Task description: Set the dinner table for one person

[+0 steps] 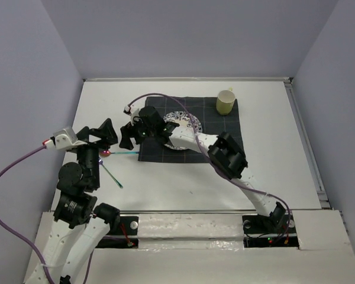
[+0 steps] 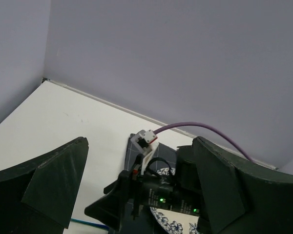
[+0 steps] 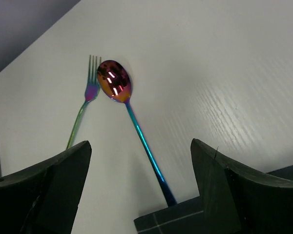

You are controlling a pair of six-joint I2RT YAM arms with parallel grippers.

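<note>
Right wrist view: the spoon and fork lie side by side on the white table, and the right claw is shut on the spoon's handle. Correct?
Not quite. The right claw is open and holds nothing; the spoon lies free below it, as the right wrist view shows. The rest stands: spoon and fork lie side by side on the white table.

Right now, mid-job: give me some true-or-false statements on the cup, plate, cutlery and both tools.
1. The cup stands on the mat. True.
2. The right tool grips the spoon. False: it is open, and the spoon lies on the table.
3. The fork lies beside the spoon, left of the mat. True.
4. The plate sits on bare table. False: it is on the mat.
5. The left tool is shut. False: it is open and empty.
</note>
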